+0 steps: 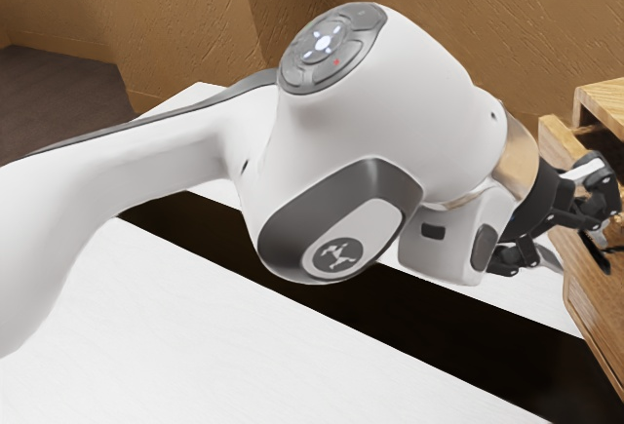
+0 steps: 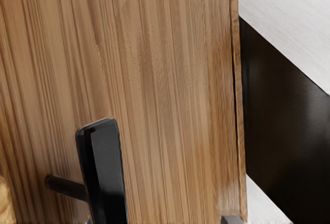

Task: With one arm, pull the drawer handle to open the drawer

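Reached toward the exterior view's right, black gripper (image 1: 585,217) held close before the wooden drawer front (image 2: 154,80), black handle (image 2: 103,175) just beside it, grip state could not be told.

Looking in from the arm's (image 1: 322,151) side, very near it, facing the exterior view's right across the white table (image 1: 146,346) toward the wooden drawer front (image 1: 590,292). Riding on the hand, facing that drawer front squarely, close up. Sharing the front, its black handle (image 2: 103,172) and a strip of table.
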Robot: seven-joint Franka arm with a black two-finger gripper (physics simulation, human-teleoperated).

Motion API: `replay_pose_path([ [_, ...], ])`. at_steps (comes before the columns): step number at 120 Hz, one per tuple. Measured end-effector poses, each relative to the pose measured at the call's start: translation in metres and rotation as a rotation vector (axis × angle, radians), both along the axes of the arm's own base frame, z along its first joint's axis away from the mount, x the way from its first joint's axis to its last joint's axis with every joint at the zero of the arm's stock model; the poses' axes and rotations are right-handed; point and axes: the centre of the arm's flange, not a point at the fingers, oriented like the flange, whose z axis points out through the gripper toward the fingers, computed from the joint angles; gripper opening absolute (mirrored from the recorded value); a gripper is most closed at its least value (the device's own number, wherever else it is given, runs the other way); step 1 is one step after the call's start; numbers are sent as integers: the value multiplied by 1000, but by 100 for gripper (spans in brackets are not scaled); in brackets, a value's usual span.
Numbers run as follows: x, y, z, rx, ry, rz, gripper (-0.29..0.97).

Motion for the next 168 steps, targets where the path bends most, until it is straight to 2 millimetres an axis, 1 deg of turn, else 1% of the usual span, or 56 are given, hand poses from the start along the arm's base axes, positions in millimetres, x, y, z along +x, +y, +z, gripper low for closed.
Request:
replay_pose_path([
  [19, -9, 4, 9, -5, -10, 20, 32],
  [29, -10, 7, 13, -9, -16, 31, 32],
  [55, -10, 20, 16, -15, -14, 67, 33],
  [76, -10, 28, 11, -15, -2, 89, 34],
  [91, -8, 33, -1, -17, 18, 100, 43],
  [101, -10, 35, -4, -17, 18, 107, 41],
  [109, -12, 36, -4, -17, 16, 111, 37],
  [127, -27, 34, -1, -10, 5, 117, 33],
  [135, -31, 37, 0, -9, 3, 130, 32],
  [146, -35, 42, -4, -4, 3, 145, 34],
  [155, -41, 43, -6, -1, -3, 151, 34],
  [168, -47, 50, -8, 0, -8, 172, 35],
])
